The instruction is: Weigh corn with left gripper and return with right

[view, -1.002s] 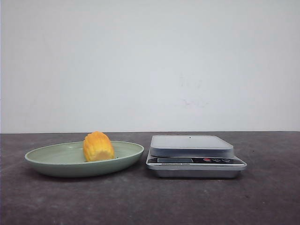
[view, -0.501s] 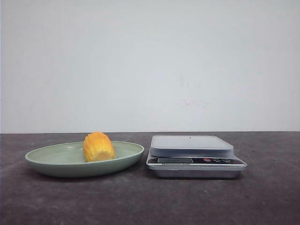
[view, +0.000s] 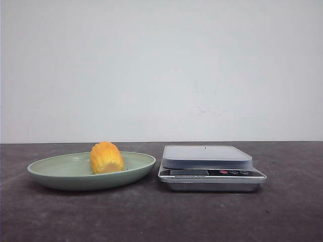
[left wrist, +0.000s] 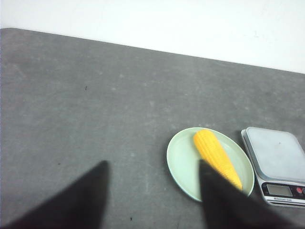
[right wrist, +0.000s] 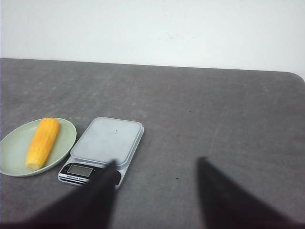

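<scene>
Corn weighed and returned, I'm at the final step. Corn (view: 106,158) lies in the pale green plate (view: 60,177), on the surface (view: 161,217) just beside the scale (view: 211,169), which sits at the plate's 3 o'clock in front view. Scale platform is bare.

Left gripper (left wrist: 152,200) is high above the surface, fingers (left wrist: 83,198) spread apart, holding nothing; the corn shows past one fingertip. Right gripper (right wrist: 155,195) is also raised, fingers (right wrist: 97,198) apart and empty, scale just past them.

My read on the next move: drop the left arm over the plate, line the fingers across the cob's long axis, close, then carry it toward 3 o'clock onto the platform.

Scale has a display and red and dark buttons; a strip of print sits below the display, too small to read.
</scene>
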Robot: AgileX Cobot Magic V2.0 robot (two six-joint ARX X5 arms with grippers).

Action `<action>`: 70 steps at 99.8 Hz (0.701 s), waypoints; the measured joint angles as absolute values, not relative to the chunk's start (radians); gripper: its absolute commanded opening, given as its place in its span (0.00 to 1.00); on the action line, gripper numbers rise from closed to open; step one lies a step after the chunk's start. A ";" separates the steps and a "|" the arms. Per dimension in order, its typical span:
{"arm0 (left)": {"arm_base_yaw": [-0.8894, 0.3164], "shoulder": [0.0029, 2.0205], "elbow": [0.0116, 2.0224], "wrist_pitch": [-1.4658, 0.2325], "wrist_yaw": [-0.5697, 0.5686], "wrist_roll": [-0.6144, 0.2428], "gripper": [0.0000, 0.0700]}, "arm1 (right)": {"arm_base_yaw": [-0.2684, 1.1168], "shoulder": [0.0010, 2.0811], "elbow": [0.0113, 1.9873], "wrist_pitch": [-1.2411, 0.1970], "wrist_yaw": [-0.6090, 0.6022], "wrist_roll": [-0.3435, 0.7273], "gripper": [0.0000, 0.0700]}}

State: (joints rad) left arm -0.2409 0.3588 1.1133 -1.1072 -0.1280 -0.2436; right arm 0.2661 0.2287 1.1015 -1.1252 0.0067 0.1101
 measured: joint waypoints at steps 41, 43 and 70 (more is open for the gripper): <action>-0.241 0.359 1.113 -1.094 -0.128 -0.270 0.02 | 0.266 0.229 1.102 -1.109 0.027 0.112 0.01; -0.241 0.359 1.113 -1.095 -0.128 -0.273 0.02 | 0.266 0.229 1.102 -1.108 0.027 0.112 0.01; -0.241 0.359 1.113 -1.095 -0.128 -0.277 0.02 | 0.266 0.229 1.102 -1.109 0.027 0.113 0.01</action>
